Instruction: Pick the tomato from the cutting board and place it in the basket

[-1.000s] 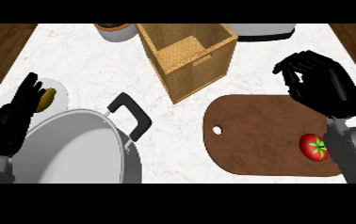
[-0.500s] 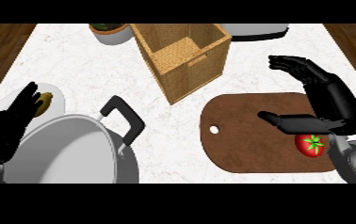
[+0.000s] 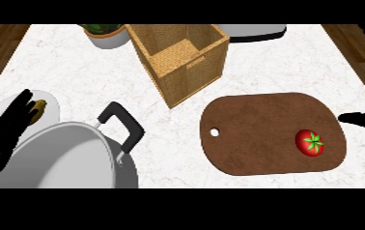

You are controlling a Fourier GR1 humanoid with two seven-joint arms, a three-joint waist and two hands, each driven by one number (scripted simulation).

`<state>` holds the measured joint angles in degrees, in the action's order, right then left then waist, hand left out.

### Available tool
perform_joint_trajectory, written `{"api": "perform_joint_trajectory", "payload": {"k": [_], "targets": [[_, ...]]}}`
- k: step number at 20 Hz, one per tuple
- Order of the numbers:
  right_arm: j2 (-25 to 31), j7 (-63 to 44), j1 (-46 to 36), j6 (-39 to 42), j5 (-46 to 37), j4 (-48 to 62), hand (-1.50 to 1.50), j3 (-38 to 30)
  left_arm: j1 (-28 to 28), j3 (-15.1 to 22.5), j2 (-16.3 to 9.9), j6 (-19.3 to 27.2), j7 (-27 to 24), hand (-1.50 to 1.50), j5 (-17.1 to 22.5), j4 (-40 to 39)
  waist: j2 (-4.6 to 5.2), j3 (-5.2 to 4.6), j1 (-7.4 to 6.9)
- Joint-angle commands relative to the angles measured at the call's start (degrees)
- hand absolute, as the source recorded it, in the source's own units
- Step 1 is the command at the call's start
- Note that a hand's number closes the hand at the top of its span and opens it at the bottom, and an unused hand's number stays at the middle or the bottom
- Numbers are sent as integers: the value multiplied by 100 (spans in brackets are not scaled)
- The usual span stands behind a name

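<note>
Tomato first: the small red tomato with its green stalk point(image 3: 310, 142) lies on the right part of the brown rounded wooden cutting board point(image 3: 264, 127), untouched, so nothing of the job is done and the pick, the carry and the drop are all left. My right hand point(image 3: 351, 118) shows only as a black sliver at the right edge, just beside the board and apart from the tomato; I cannot tell how its fingers stand, though it seems to hold nothing. The tall woven wicker basket point(image 3: 187, 60) stands beyond the board, up and to the left. My left hand point(image 3: 16, 120) rests open at the left edge, beside the big grey metal pot with a black handle point(image 3: 68, 156). All of it sits on a white marble counter point(image 3: 71, 74) with wooden floor point(image 3: 10, 38) at the corners.
</note>
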<state>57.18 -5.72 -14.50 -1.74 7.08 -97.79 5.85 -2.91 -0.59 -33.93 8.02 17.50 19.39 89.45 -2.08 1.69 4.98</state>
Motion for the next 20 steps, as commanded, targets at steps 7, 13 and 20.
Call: {"api": "perform_joint_trajectory", "payload": {"k": [7, 13, 20], "targets": [[2067, -787, 280, 2134, 861, -295, -150, -552, -765, 634, 797, 90, 100, 0, -38, -204, 121, -220, 37], [2691, -854, 574, 2969, 1238, -325, -150, -796, -821, 560, 840, 19, 114, 0, 40, -247, 139, -200, 31], [2741, -793, 822, 3225, 1523, -231, -150, -1227, -1014, 664, 889, 61, 133, 0, -84, 12, 112, -176, -67]]}}
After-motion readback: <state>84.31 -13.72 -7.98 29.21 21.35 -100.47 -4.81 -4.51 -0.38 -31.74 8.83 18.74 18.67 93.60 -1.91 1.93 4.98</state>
